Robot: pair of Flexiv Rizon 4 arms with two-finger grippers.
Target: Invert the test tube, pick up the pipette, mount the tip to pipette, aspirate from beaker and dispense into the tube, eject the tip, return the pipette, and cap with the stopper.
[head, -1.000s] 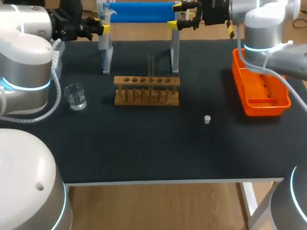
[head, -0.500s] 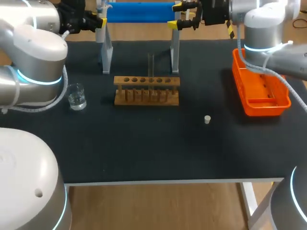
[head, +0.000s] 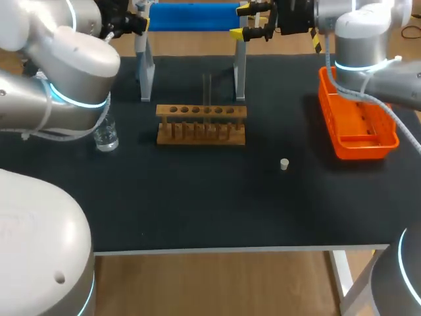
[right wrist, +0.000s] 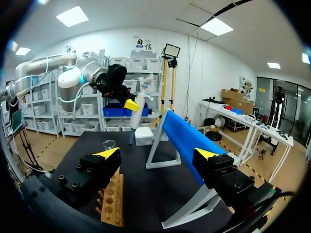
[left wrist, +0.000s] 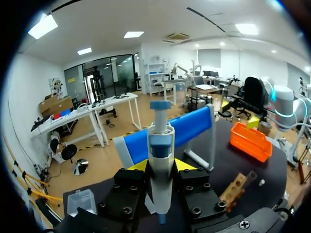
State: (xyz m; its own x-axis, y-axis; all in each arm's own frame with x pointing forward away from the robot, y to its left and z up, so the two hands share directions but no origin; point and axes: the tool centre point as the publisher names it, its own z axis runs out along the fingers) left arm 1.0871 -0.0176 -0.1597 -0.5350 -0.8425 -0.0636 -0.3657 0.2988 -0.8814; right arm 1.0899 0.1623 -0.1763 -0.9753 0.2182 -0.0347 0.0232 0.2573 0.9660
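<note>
Gripping the pipette at the upper left of the head view, beside the blue stand, the left gripper clamps its body from both sides. It is likely rigid, light and slick, best held mid-barrel, below the plunger. The right gripper gapes empty at upper middle.

bright, even light from overhead; shadows soft, faint.

Our black table carries a wooden rack, a beaker and a blue-barred stand. Over to the right we see a white stopper and an orange tray.
</note>
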